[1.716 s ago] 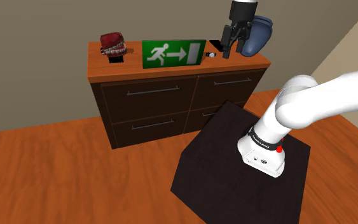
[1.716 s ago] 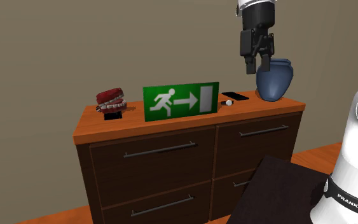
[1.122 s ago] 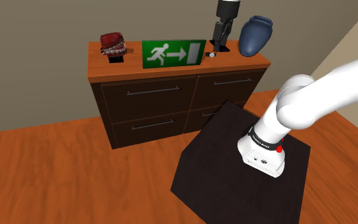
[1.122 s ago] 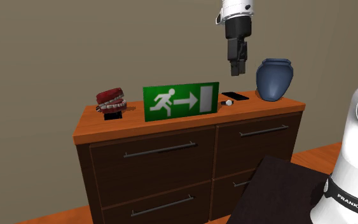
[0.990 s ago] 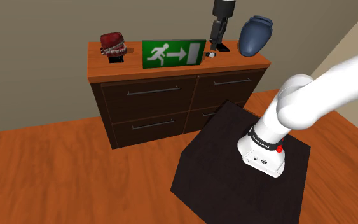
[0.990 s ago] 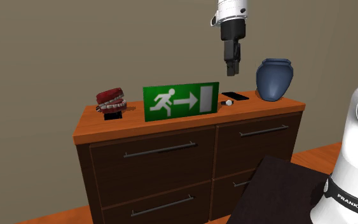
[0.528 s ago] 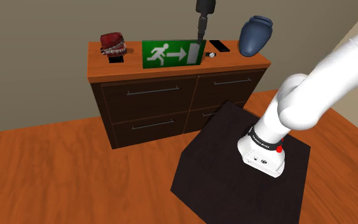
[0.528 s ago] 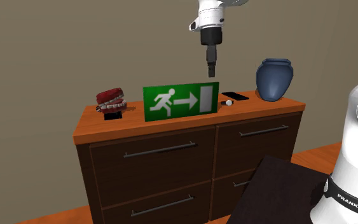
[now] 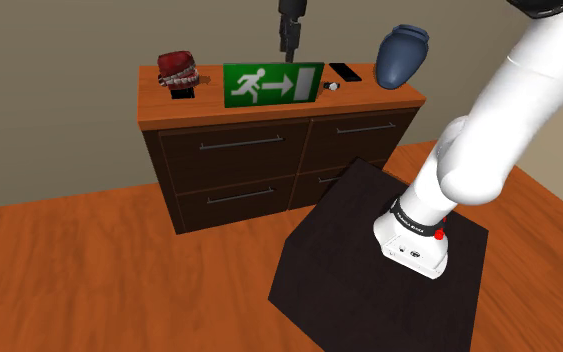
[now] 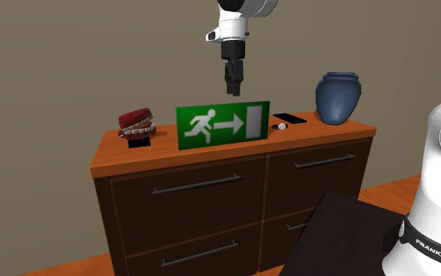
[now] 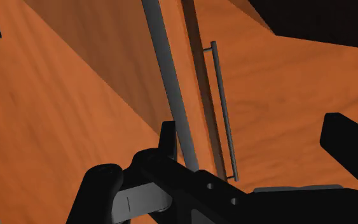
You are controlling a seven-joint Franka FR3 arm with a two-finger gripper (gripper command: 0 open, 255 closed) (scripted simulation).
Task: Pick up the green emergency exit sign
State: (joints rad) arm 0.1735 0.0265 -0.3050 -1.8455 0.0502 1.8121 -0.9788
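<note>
Shoulder view: flat rectangular green sign (image 9: 272, 85) upright on wood-grain dresser (image 9: 209, 112).

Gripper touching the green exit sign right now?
Apart. The second exterior view shows the gripper hanging above the green exit sign, with a thin strip of wall visible between it and the sign's top edge.

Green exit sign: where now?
Shoulder view: green rectangular exit sign stands upright on the brown dresser top, between red toy teeth and a black phone.
</note>
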